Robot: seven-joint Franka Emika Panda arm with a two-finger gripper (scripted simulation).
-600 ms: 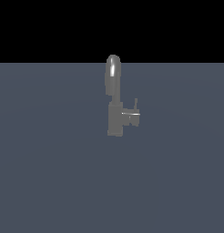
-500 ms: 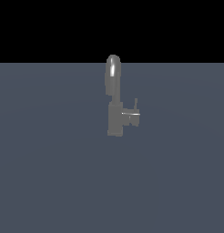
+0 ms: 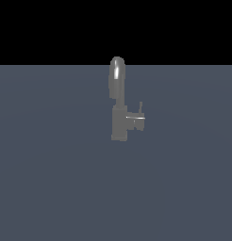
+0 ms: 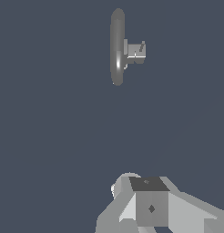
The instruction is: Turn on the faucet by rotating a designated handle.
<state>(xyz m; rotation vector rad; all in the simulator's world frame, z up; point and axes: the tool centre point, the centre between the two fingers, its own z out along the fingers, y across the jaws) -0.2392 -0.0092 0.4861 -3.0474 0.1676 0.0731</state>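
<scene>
Your target is the handle (image 3: pixel 140 107), a thin grey lever standing up from a short blocky stub (image 3: pixel 136 121) on the exterior view's right side of the faucet (image 3: pixel 120 122). The faucet itself stands alone near the middle of the flat grey floor (image 3: pixel 52 188), its glossy arched spout (image 3: pixel 117 75) rising above the boxy body. In the wrist view you look down on it: the spout (image 4: pixel 117 45) reads as a long narrow oval and the stub (image 4: pixel 135 51) juts off to one side, with the lever (image 4: pixel 142 46) only a faint sliver on it. The gripper (image 4: pixel 148 207) shows just as blocky grey housing at the edge of the wrist picture, well apart from the faucet, and it does not appear in the exterior view at all; you cannot tell whether its fingers are spread or pressed together. Nothing touches the handle yet, so the turn looks not yet begun. Watch your approach: the lever is slim and close to the spout, so you could strike the spout or slide off the lever if you come in misaligned, or push the stub without rotating anything.
</scene>
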